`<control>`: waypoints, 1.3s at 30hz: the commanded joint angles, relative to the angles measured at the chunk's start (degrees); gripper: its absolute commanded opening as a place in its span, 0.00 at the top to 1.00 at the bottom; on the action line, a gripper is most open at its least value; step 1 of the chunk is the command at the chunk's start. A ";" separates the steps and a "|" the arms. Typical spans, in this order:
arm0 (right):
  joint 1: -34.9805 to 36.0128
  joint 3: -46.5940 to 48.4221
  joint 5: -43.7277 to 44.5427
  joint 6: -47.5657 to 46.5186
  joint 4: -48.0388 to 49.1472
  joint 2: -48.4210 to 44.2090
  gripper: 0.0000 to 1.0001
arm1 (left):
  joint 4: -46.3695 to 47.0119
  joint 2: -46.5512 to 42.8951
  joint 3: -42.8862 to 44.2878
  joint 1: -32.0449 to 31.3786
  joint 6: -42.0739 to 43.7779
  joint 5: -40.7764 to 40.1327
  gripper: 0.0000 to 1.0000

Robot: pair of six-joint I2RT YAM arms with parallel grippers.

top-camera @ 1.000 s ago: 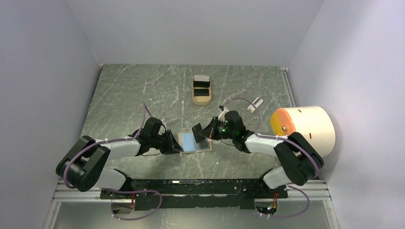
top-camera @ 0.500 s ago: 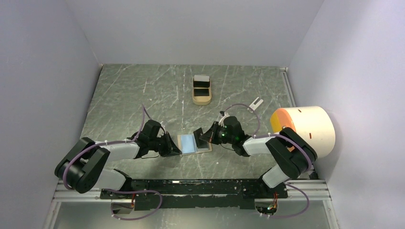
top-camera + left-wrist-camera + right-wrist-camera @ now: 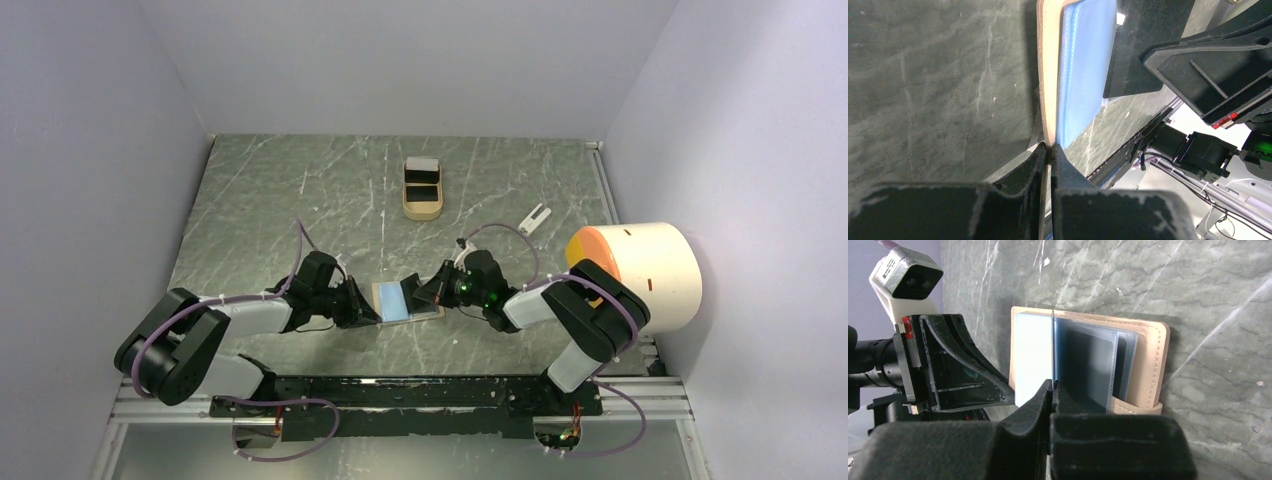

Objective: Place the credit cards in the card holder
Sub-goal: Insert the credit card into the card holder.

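The card holder [image 3: 398, 300] lies open on the table between my arms, tan outside [image 3: 1049, 75] and bluish inside, with clear sleeves [image 3: 1098, 365]. My left gripper [image 3: 373, 311] is shut on its left tan edge [image 3: 1049, 148]. My right gripper [image 3: 428, 293] is shut on a black credit card [image 3: 412, 290], held tilted over the holder's right half. That card shows broadside in the left wrist view [image 3: 1130, 50] and edge-on in the right wrist view [image 3: 1053, 350]. More credit cards, one pale [image 3: 422, 164] and one black [image 3: 422, 193], lie in the tray at the back.
An oblong tan tray [image 3: 405, 205] stands at the back middle. A small white clip-like object [image 3: 535, 217] lies at the back right. A large cream cylinder with an orange face [image 3: 640, 270] sits at the right edge, close to my right arm.
My left gripper has closed on the holder's left edge. My right gripper has moved lower, bringing the black card over the open holder.
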 commanded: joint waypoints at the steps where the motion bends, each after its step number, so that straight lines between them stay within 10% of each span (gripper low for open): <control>1: 0.84 -1.42 -0.49 1.88 5.32 1.11 1.00 | 1.53 -0.63 -0.14 0.05 -0.13 0.69 0.91; 35: 1.50 -5.18 -3.03 10.96 26.24 12.24 1.00 | 1.29 1.25 0.70 -0.10 0.00 0.72 0.91; 39: 3.00 -4.70 -1.12 9.56 22.29 10.64 0.86 | 1.73 1.39 0.53 -0.13 -0.37 0.78 0.91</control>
